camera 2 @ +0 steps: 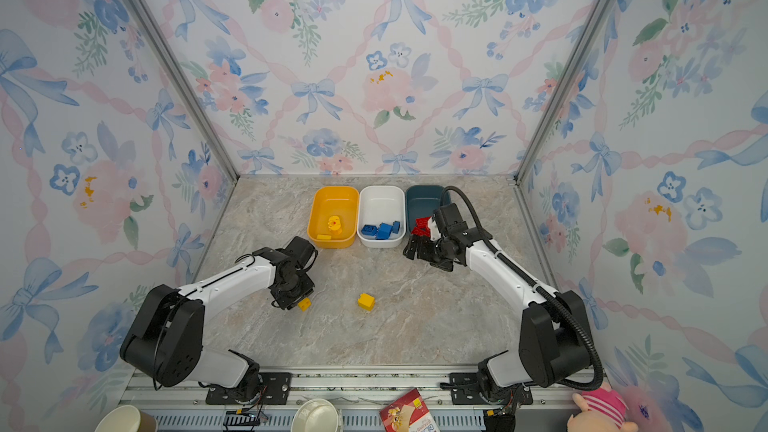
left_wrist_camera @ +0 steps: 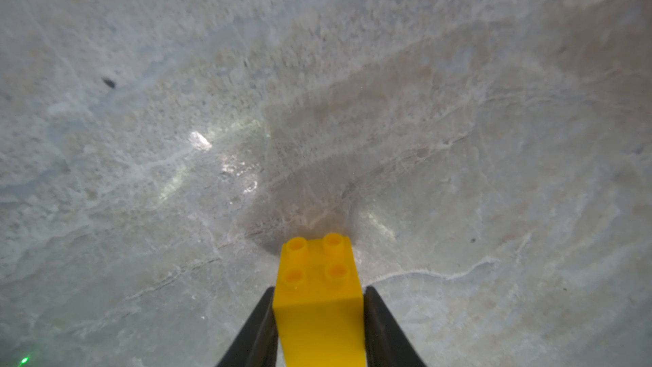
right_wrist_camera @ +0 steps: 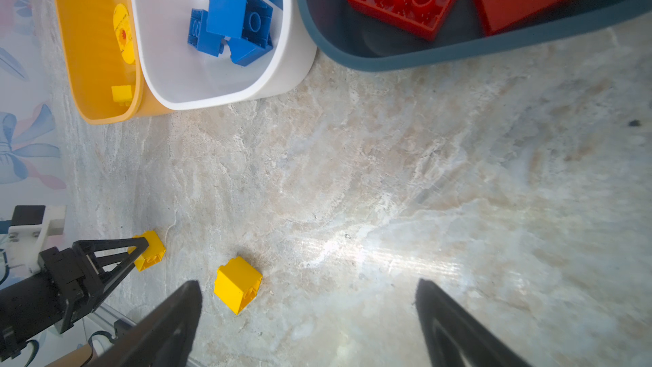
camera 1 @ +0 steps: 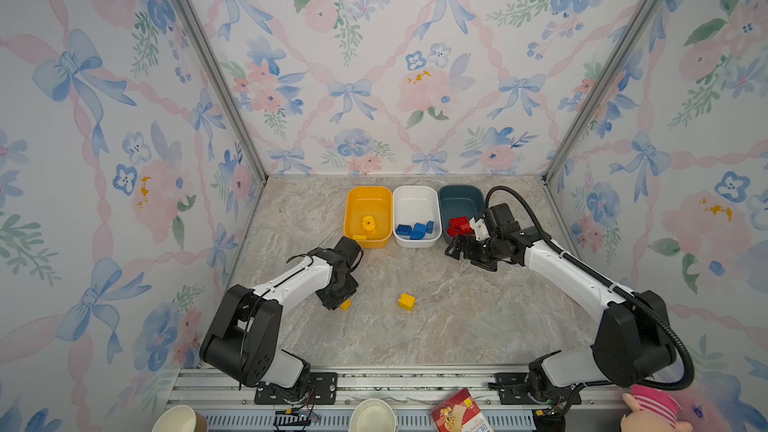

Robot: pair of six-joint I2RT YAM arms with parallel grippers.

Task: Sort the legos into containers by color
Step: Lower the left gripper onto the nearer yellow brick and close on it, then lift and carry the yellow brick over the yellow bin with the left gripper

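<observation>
Yellow lego brick [camera 1: 345,305] on the tabletop [camera 1: 457,326] is clenched just at the tips of your left claw [left_wrist_camera: 319,291], so it may twist out on the lift to the yellow-orange tub [camera 1: 354,207].

The grey-beige marbled bench [camera 1: 457,326] lies bare across its middle and front, save one loose yellow studded plastic brick [camera 1: 407,301] near the centre. A shallow yellow-orange plastic tub [camera 1: 347,218], a white tub [camera 1: 417,189] and a dark teal tub [camera 1: 459,200] line the back edge side by side. The back left corner is open.
</observation>
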